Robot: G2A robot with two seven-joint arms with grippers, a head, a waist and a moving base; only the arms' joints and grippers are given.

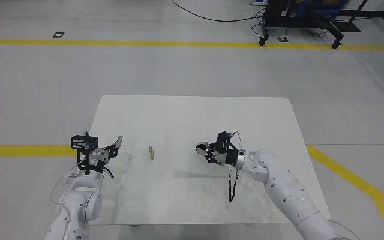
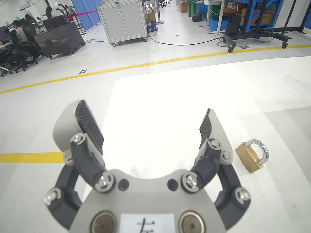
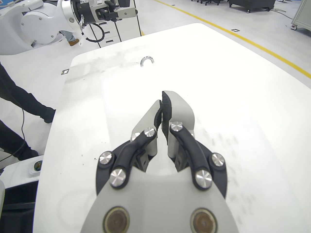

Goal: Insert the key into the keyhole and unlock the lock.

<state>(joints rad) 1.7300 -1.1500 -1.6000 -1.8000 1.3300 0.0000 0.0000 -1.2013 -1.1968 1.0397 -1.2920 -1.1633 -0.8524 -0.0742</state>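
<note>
Your left end effector (image 2: 148, 127) is spread wide, its ribbed pads (image 2: 88, 122) well apart and nothing between them. It hangs low over the near left part of the white bench (image 1: 252, 114), by the bench's left edge.

You'll find the lock (image 2: 252, 155) lying flat on the bench just beside that end effector, off to its inner side and not touching it. It is a brass padlock with a silver shackle.

From above, the lock sits between your two arms, somewhat closer to the left one, in the near half of the bench.

Your right end effector (image 3: 161, 106) is drawn narrow, the black pads meeting at the tips. Whether they pinch anything you cannot tell from these views. It hovers near the middle of the bench and points toward the lock, whose shackle glints farther along the surface. Your left arm is beyond it.

A yellow line (image 1: 180, 43) crosses the floor past the far edge of the bench.
</note>
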